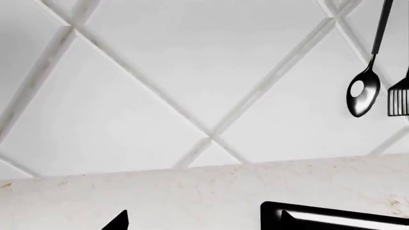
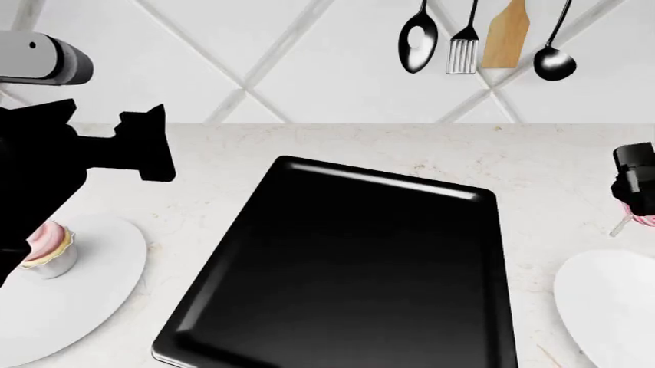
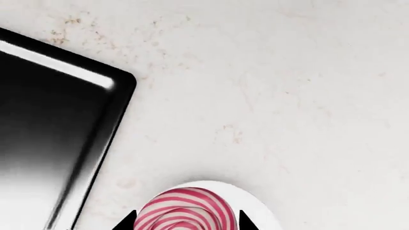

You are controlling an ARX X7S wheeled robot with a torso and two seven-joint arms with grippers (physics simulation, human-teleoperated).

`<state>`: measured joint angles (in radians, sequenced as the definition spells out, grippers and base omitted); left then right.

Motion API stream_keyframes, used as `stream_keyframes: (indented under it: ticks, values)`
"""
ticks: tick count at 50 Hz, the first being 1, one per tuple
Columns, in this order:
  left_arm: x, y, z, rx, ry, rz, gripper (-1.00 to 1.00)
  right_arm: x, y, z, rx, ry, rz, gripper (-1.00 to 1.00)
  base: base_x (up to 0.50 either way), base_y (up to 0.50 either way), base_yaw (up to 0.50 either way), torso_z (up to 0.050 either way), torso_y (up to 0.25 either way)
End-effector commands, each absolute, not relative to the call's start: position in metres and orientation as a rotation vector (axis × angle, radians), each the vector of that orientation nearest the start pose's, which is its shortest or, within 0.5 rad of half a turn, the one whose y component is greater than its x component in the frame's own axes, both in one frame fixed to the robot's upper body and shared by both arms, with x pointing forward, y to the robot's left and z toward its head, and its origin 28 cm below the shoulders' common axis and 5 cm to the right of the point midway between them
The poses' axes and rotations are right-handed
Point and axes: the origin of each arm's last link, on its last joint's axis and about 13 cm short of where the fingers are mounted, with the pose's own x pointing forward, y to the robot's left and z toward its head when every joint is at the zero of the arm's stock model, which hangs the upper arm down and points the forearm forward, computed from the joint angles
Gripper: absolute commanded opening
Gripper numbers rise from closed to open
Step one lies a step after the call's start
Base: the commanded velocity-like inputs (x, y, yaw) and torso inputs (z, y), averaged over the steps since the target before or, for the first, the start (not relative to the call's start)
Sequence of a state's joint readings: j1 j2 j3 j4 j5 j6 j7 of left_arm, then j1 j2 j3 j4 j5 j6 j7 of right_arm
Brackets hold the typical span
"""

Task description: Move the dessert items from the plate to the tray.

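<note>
The tiled wall [image 2: 307, 54] is standing behind a pale speckled worktop [image 2: 553, 176], with its diagonal joints crossing the left wrist view as well. On the worktop, the black tray [image 2: 348, 268] is lying flat and bare in the middle of the head view, one rounded corner also showing in the right wrist view. A white plate [image 2: 72, 307] is sitting just beside the tray on the robot's left side, and a second white plate [image 2: 614, 307] is lying near the tray on the right, partly cut off by the frame edge. The left gripper [image 2: 143, 149] is hanging above the worktop beyond the left plate, well above the cupcake; whether its jaws are open or closed cannot be told. The right gripper [image 2: 636, 195] is showing at the right edge, above the far rim of the right plate, and its jaws are holding the lollipop [image 3: 185, 211]; in the right wrist view the two dark jaw tips are sitting on either side of the pink-and-white swirl, above the plate and apart from the tray. The cupcake [image 2: 48, 245] is standing upright on the left plate, partly hidden by the left arm. Four utensils [image 2: 481, 38] are hanging on the wall beyond the tray: a spoon, a slotted turner, a wooden spatula and a ladle.
</note>
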<state>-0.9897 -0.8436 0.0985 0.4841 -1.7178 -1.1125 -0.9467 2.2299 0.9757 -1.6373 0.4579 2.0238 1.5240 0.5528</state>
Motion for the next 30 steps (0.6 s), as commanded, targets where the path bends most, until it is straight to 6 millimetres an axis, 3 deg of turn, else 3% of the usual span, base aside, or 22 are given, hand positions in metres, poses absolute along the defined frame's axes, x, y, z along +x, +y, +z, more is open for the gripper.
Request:
stream_keyframes:
  ticks: [1,21,30]
  values:
    - [0.212,0.273,0.297,0.033,0.052,-0.067,1.0,0.247,-0.226,0.396,-0.254,0.855,0.074,-1.0,0.0,0.0,0.0,0.0,0.0]
    - [0.213,0.276,0.291,0.033,0.068,-0.06,1.0,0.255,-0.19,0.398,-0.32,0.834,0.271,-1.0,0.0,0.0,0.0,0.0,0.0]
    - [0.214,0.275,0.291,0.034,0.068,-0.062,1.0,0.268,-0.179,0.393,-0.307,0.819,0.322,-1.0,0.0,0.0,0.0,0.0,0.0]
